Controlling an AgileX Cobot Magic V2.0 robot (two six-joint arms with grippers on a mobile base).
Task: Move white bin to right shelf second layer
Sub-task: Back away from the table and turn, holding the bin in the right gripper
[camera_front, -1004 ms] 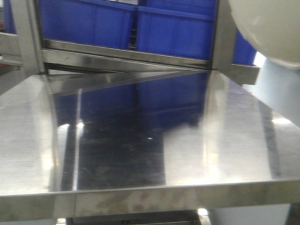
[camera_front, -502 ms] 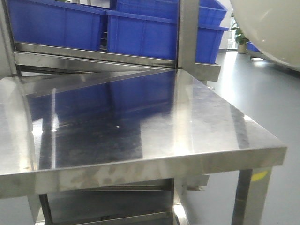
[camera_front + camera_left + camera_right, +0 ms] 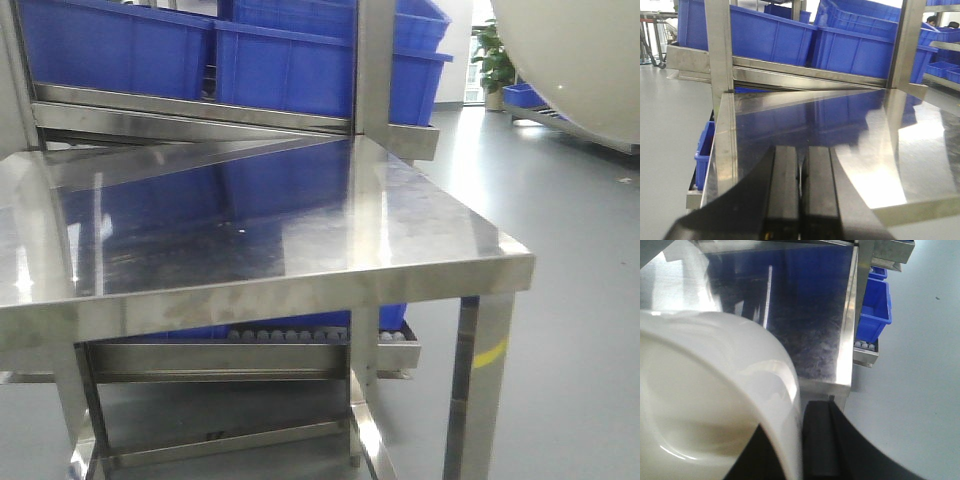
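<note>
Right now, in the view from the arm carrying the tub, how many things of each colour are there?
white bin: 1
blue crates: 2, one mostly hidden
steel table: 1
Total: 4

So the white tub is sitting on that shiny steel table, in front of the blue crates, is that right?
Not quite. The white bin is not sitting on the steel table. It is up in the air, clear of the tabletop, as the exterior front-facing view shows at its upper right. The rest holds: the blue crates do stand on the rack behind the table.
</note>
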